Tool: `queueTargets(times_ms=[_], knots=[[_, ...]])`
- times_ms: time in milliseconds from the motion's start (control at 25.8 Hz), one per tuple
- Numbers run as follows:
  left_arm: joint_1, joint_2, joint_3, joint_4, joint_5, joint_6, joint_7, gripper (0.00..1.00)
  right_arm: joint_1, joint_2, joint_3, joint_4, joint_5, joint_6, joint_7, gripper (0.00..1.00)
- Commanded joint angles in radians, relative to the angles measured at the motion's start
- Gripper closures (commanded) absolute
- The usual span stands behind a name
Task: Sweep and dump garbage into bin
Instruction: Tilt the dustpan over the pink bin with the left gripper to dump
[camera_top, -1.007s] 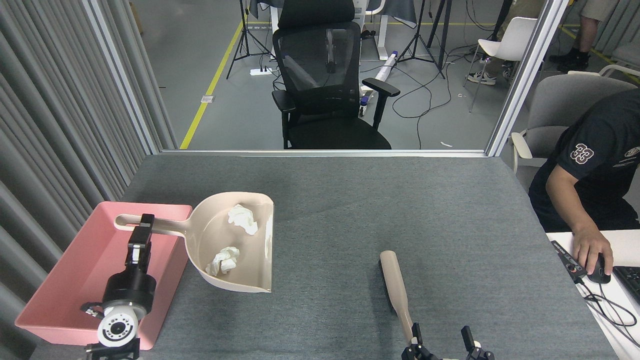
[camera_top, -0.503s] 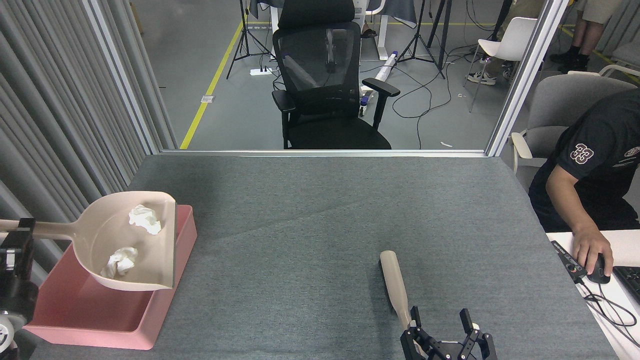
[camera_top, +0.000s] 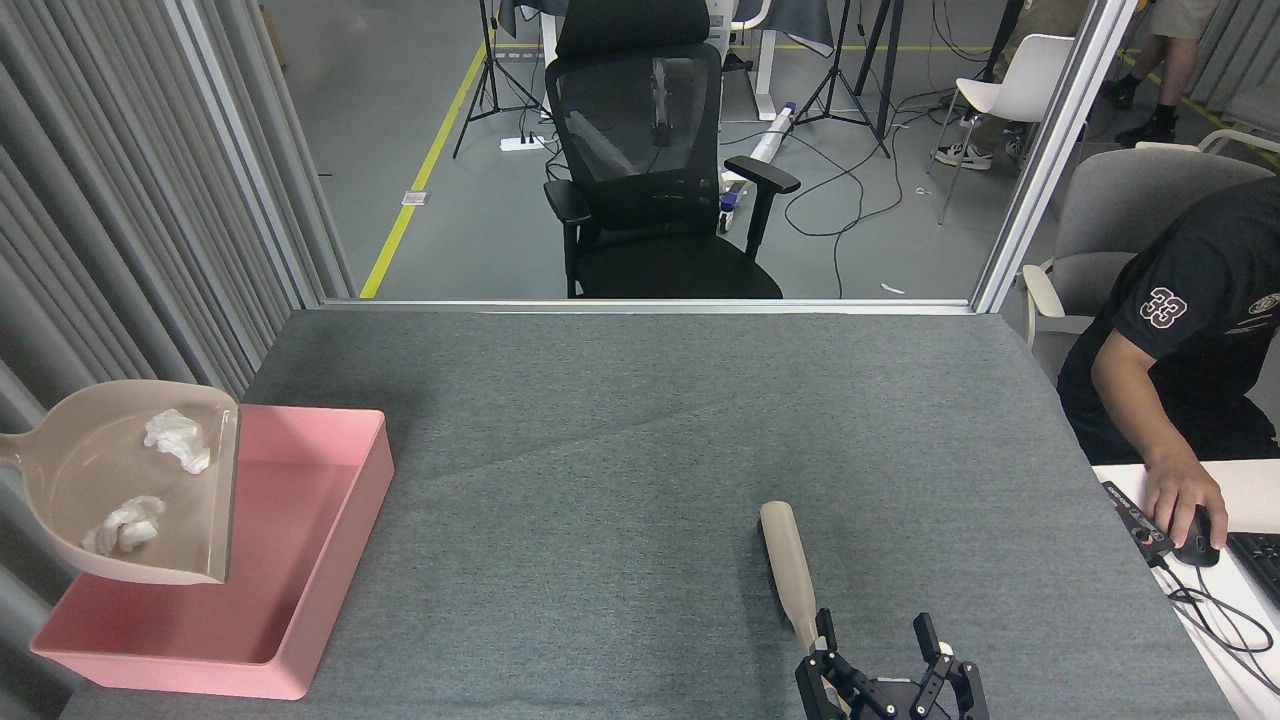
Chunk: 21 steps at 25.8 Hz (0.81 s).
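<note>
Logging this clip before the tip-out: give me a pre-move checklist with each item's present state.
1. Dustpan above the pink bin: ok, its open lip hangs over the bin's left part.
2. Both tissue wads inside the dustpan: ok.
3. Bin interior free to receive: ok, nothing visible inside.
4. Left gripper's hold on the dustpan handle: cannot tell, out of frame.
5. Right gripper clear of the dump path: ok, open beside the brush, far right of the bin.
6. Stray wads on the table: ok, none visible.
</note>
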<state>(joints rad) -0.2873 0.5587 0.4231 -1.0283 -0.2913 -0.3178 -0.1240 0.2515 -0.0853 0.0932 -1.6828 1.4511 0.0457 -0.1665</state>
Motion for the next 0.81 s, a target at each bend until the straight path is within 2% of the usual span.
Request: queueTargets(times_ms=[0, 116, 271, 348, 426, 542, 658, 697, 774], knots=[[-0.046, -0.002, 0.005, 0.028, -0.219, -0.06, 0.009, 0.78, 0.002, 0.001, 0.0, 0.0, 0.0, -0.006, -0.005, 0.02], [-0.073, -0.006, 0.022, 0.028, -0.29, -0.064, 0.01, 0.79, 0.002, -0.001, 0.0, 0.0, 0.0, -0.006, -0.005, 0.02], [-0.099, -0.005, 0.022, 0.04, -0.285, -0.056, 0.009, 0.79, 0.002, 0.001, -0.001, 0.0, 0.0, -0.006, -0.005, 0.02], [-0.118, -0.006, 0.033, 0.047, -0.242, -0.043, 0.001, 0.78, 0.002, 0.001, 0.0, 0.0, 0.0, -0.006, -0.005, 0.02], [-0.122, -0.005, 0.037, 0.051, -0.123, 0.009, -0.016, 0.79, 0.003, 0.002, 0.0, 0.0, 0.0, -0.007, -0.005, 0.02], [-0.116, -0.005, 0.008, 0.011, 0.158, 0.12, -0.088, 0.79, 0.003, 0.002, 0.0, 0.0, 0.0, -0.007, -0.005, 0.02], [-0.115, -0.011, -0.106, -0.073, 0.376, 0.206, -0.083, 0.79, 0.003, 0.001, 0.0, 0.0, 0.0, -0.007, -0.005, 0.02], [-0.115, -0.04, -0.127, -0.098, 0.394, 0.232, -0.074, 0.79, 0.003, 0.001, -0.001, 0.0, 0.0, -0.006, -0.005, 0.02], [-0.113, -0.148, -0.13, -0.164, 0.393, 0.306, -0.063, 0.79, 0.003, 0.002, -0.001, 0.0, 0.0, -0.006, -0.005, 0.02]])
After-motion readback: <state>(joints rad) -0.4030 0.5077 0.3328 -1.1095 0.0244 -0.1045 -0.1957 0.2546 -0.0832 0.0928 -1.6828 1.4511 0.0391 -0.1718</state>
